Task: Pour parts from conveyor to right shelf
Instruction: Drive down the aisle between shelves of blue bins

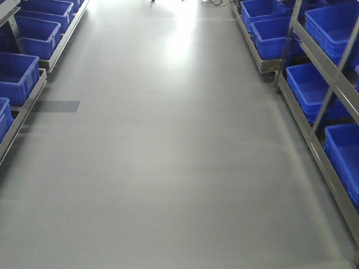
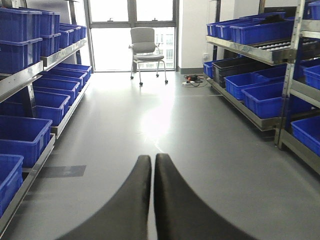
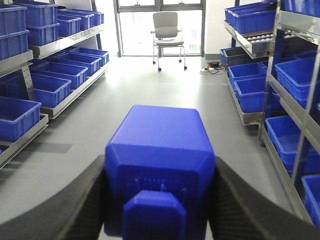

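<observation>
We're facing glossy floor (image 1: 168, 168), right shelf (image 1: 314, 134) at 3 o'clock; right gripper (image 3: 160, 200) clamping block (image 3: 160, 145), left gripper (image 2: 152, 165) pinched together.

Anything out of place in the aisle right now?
Nothing spilled or damaged. A loose cable tangle lies on the floor beside the right shelf at the far end, and an office chair stands mid-aisle by the window. The blue block sits square in the right gripper's jaws.
</observation>
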